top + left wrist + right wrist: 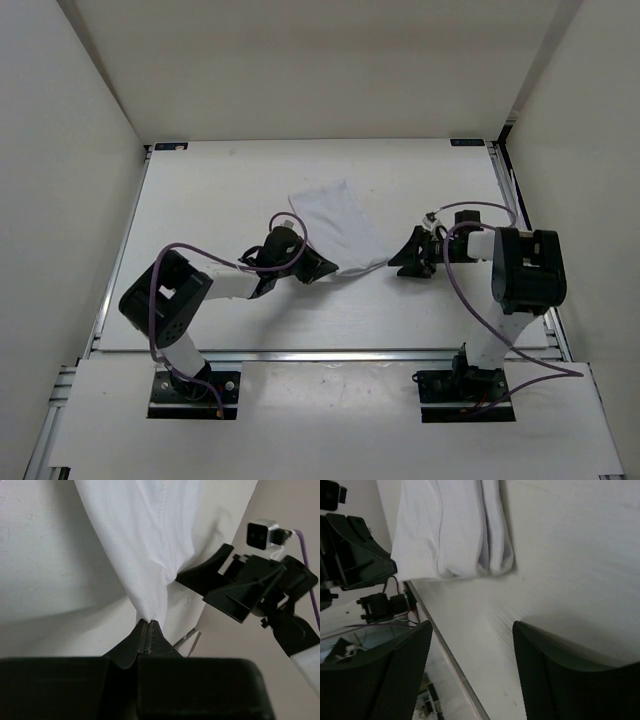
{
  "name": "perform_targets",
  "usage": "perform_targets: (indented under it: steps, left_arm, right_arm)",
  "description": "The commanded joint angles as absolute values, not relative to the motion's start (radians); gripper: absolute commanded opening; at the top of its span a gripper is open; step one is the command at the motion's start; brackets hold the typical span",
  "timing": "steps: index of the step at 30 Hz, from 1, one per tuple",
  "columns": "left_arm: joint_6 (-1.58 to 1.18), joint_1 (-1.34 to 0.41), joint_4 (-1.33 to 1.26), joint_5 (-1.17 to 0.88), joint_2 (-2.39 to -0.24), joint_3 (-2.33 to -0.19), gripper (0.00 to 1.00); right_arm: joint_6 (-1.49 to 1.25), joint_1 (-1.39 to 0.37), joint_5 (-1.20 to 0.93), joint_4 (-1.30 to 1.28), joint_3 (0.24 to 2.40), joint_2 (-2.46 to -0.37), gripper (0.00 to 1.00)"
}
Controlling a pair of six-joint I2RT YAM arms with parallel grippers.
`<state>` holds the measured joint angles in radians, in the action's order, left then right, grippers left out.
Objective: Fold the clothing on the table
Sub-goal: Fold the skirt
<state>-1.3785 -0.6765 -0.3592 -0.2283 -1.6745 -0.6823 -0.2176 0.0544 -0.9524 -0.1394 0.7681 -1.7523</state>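
Note:
The clothing (335, 225), a small white cloth, lies on the table (220, 190) between the two arms, with its near edge lifted. My left gripper (325, 268) is shut on that near edge. In the left wrist view the cloth (150, 540) fans up and away from the closed left gripper (148, 622). My right gripper (405, 255) stands open just right of the cloth's near right corner, apart from it. In the right wrist view the right gripper (472, 627) holds nothing, and the folded cloth edge (450, 530) lies ahead of it.
White walls enclose the table on three sides. A metal rail (330, 352) runs along the front edge, near the arm bases. The right gripper (192, 587) shows close to the cloth in the left wrist view. Purple cables (470, 300) loop over each arm.

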Motion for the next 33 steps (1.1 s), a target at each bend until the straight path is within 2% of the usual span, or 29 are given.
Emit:
perform_targets:
  steps: [1, 3, 4, 9, 19, 27, 30, 33]
  left_arm:
    - [-1.391, -0.669, -0.337, -0.219, -1.597, -0.68, 0.0]
    - [-1.394, -0.667, -0.334, -0.213, -1.585, -0.675, 0.0]
    - [-1.394, -0.666, -0.327, -0.216, -1.58, -0.667, 0.0]
    - [-1.388, -0.667, -0.311, -0.206, -1.56, -0.664, 0.0]
    - [-1.394, -0.677, -0.322, -0.189, -1.536, -0.658, 0.0]
    - [-1.405, -0.678, -0.334, -0.202, -1.536, -0.649, 0.0]
    - [-1.407, -0.68, -0.342, -0.195, -1.536, -0.652, 0.0]
    - [-1.414, -0.683, -0.354, -0.198, -1.542, -0.64, 0.0]
  right_arm:
    - [-0.21, 0.035, -1.066, -0.198, 0.859, -1.848, 0.7]
    - [-0.21, 0.047, -1.103, -0.25, 0.915, -1.937, 0.61]
    - [-0.216, 0.055, -1.101, -0.268, 0.929, -1.957, 0.59]
    - [-0.252, 0.054, -0.961, -0.228, 0.954, -1.944, 0.6]
    - [-0.31, 0.005, -0.943, -0.149, 0.931, -1.957, 0.62]
    - [-0.327, -0.04, -0.943, -0.13, 0.976, -2.0, 0.58]
    - [-0.293, -0.067, -0.948, -0.14, 0.996, -2.008, 0.53]
    - [-0.268, -0.072, -0.959, -0.163, 1.02, -2.023, 0.34]
